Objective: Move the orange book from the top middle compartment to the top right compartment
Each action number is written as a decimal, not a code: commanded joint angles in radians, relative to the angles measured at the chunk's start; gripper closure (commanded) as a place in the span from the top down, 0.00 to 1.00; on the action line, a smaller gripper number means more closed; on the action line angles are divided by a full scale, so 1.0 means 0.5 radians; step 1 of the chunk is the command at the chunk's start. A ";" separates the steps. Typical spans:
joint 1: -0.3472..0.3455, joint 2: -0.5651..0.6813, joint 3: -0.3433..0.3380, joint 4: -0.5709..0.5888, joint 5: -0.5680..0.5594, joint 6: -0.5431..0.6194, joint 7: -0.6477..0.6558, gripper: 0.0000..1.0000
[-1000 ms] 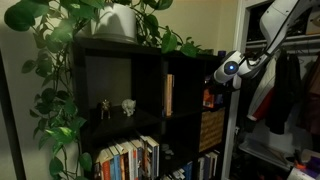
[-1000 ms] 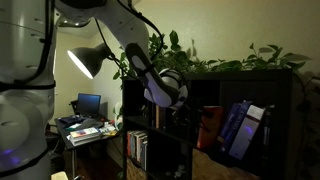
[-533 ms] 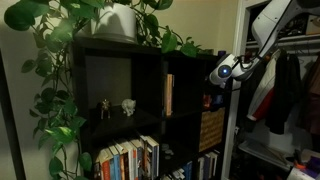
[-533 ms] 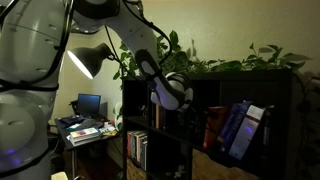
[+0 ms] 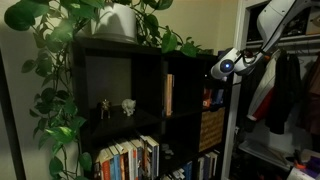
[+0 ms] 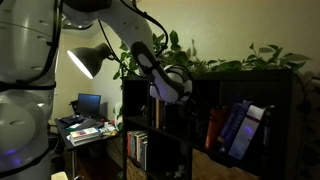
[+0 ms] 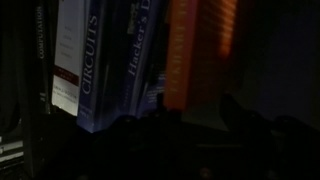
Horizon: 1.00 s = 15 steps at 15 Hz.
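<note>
Found the orange book (image 7: 195, 50) standing in the top right compartment (image 6: 275, 110), just beside the blue books (image 7: 100, 60), probably shelved tight against them for support on end without any grip. Recorded its long axis as close to vertical, with a narrow orange face, seemingly the spine, turned out of the shelf front toward the wrist camera; judged the transfer from the top middle compartment (image 5: 188, 80), holding the thin tan book (image 5: 168, 95), as good as made. Noted the gripper (image 5: 228, 68) reaching into the compartment, right at the book; unable to judge it as spread or pressed together in the dark wrist view.
</note>
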 commanded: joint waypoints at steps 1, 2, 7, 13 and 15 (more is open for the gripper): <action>0.083 -0.221 -0.053 -0.176 -0.038 -0.017 0.019 0.89; 0.089 -0.255 -0.062 -0.201 -0.029 -0.001 0.003 0.95; 0.116 -0.458 -0.119 -0.372 0.076 0.052 -0.217 1.00; 0.167 -0.674 -0.204 -0.539 0.232 0.381 -0.505 1.00; 0.174 -0.730 -0.251 -0.590 0.348 0.522 -0.684 1.00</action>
